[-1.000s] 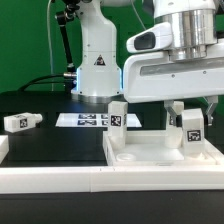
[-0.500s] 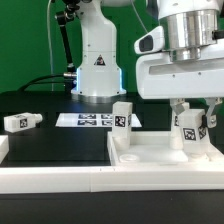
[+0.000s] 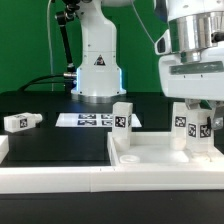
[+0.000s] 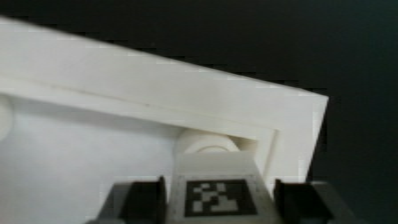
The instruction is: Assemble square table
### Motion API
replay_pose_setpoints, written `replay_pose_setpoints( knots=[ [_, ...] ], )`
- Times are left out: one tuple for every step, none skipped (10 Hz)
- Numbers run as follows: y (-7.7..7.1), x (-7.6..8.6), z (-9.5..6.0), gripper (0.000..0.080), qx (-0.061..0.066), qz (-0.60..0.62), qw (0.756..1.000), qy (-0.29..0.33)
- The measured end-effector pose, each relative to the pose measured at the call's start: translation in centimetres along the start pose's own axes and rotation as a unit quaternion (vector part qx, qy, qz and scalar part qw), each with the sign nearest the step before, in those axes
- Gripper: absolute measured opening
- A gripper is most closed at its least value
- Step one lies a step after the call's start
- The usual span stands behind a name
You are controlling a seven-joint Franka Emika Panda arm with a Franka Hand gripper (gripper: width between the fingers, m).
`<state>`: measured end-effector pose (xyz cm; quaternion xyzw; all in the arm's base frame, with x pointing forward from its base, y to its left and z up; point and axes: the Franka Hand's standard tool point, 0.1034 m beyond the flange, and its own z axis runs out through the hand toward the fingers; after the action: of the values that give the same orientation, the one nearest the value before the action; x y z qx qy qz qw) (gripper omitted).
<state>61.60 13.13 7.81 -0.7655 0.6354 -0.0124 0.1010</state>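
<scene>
Slab [image 3: 160,155], legs [image 3: 121,117]: smooth white plastic, matt.

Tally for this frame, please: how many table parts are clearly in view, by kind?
Table top: 1
Legs: 4 (two upright on the top, gripped, lying loose)
Total: 5

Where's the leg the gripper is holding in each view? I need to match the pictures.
Exterior view: the held leg is upright at the exterior view's right, tag facing the camera, inside the gripper, over the white slab.
Wrist view: the held leg shows its tagged face between the two dark fingers.
Shared landmark: the white slab, whose raised rim lies beyond the leg's tip in the wrist view.
</scene>
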Motion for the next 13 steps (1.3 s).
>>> replay_pose_setpoints(
  knots=[
    [-0.03, 0.22, -0.03, 0.0290, 0.000, 0.005, 1.000, 0.000],
    [-0.07, 0.38, -0.05, 0.0290, 0.003, 0.031, 1.000, -0.002],
    [-0.11, 0.35, -0.03, 0.0290, 0.005, 0.049, 0.999, -0.004],
    [-0.11, 0.34, -0.03, 0.0290, 0.005, 0.042, 0.999, -0.004],
    [-0.10, 0.34, -0.02, 0.0290, 0.005, 0.037, 0.999, -0.004],
    [-0.08, 0.38, -0.02, 0.0456, 0.004, 0.018, 1.000, -0.004],
    [-0.07, 0.58, -0.07, 0.0578, 0.004, 0.004, 1.000, -0.003],
    [-0.09, 0.77, -0.10, 0.0578, 0.004, -0.031, 1.000, -0.002],
    [-0.09, 0.86, -0.10, 0.0636, 0.005, -0.097, 0.995, 0.000],
    [0.01, 0.95, -0.03, 0.0646, 0.006, -0.142, 0.990, 0.002],
    [0.18, 1.00, 0.07, 0.0646, 0.005, -0.171, 0.985, 0.003],
    [0.22, 0.98, 0.08, 0.0649, 0.004, -0.207, 0.978, 0.004],
    [0.19, 0.93, 0.04, 0.0648, 0.001, -0.239, 0.971, 0.005]
  ],
)
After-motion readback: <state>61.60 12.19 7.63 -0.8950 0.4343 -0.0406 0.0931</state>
